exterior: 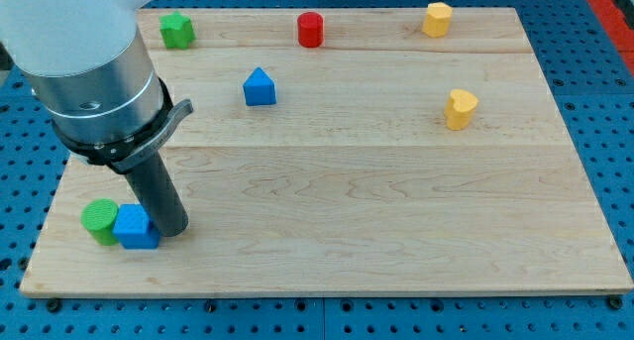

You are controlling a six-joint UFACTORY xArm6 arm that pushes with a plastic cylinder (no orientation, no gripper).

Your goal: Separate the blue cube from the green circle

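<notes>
Positioned at the table's (327, 171) bottom-left corner, my tip (173, 229) rests against the blue cube's (135, 228) right side; being a plain rod, it grips nothing. The blue cube touches the green circle (99, 221) on its left. Both look light, rigid and smooth, so likely to slide easily; push on a flat face. No labels or writing are visible.

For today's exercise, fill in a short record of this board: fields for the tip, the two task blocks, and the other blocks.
tip: my tip at the blue cube's right side
blue cube: view's bottom left, touching the green circle
green circle: left of the cube
others: blue house-shaped block, green block, red cylinder, two yellow blocks
</notes>
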